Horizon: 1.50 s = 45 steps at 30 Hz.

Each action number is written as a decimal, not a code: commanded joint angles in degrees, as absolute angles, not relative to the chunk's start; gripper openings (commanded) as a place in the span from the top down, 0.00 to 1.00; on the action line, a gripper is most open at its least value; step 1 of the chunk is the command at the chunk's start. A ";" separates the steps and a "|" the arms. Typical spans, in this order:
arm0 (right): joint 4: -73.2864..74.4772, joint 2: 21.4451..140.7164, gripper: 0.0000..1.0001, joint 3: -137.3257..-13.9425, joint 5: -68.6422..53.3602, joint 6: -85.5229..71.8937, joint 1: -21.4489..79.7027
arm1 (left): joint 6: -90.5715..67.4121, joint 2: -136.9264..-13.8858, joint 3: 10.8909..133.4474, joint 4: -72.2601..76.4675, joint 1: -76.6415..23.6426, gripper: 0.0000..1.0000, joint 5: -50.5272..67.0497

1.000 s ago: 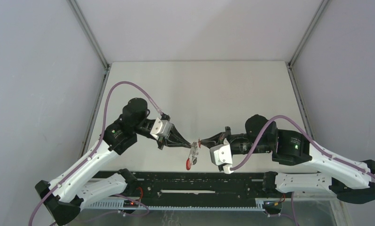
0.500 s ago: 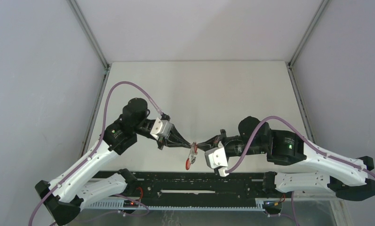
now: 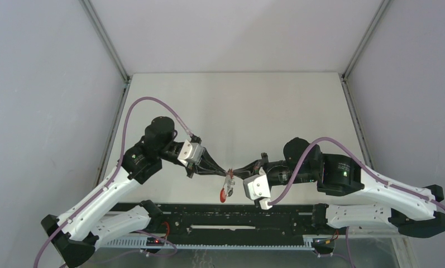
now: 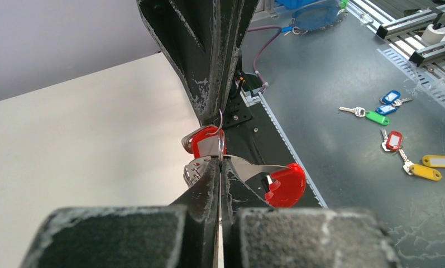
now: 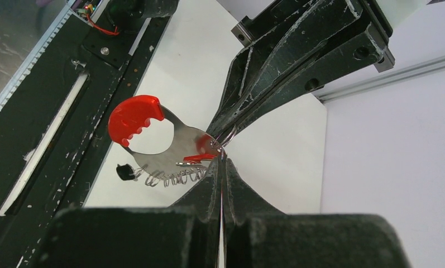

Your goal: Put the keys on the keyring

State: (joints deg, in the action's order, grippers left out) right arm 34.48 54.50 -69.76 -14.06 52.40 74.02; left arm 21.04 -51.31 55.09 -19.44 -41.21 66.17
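Where they meet tip to tip above the bench (image 3: 237,106) near its front edge, the left fingers (image 3: 211,166) and right fingers (image 3: 245,168) are each pressed fully together. The keyring (image 3: 225,191) dangles from that point, red key tag (image 4: 205,143) and black key head (image 5: 123,171) beside it; which pair bears it I cannot tell.

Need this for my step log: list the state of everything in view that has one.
left gripper: shut on the keyring.
right gripper: shut on the red-tagged key.
keyring: held in the air where both grippers meet.
red-tagged key: at the meeting point; threaded or not, cannot tell.
black-headed key: dangling from the keyring's small loops.
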 commanded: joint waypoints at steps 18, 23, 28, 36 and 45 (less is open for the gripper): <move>32.24 55.46 1.00 -72.51 -14.50 52.91 75.06 | 22.94 -49.54 55.88 -18.46 -41.54 1.00 65.65; 31.97 55.58 1.00 -72.67 -14.50 53.00 75.15 | 23.20 -49.57 55.77 -18.53 -41.54 1.00 65.66; 31.78 55.83 1.00 -72.86 -14.67 53.00 75.23 | 23.55 -49.59 55.94 -19.02 -41.51 1.00 65.58; 31.49 56.03 1.00 -72.86 -14.94 52.82 75.32 | 23.73 -49.65 55.62 -19.43 -41.55 1.00 65.23; 31.29 56.51 1.00 -72.86 -15.03 52.69 75.32 | 24.15 -49.75 55.69 -19.82 -41.57 1.00 65.57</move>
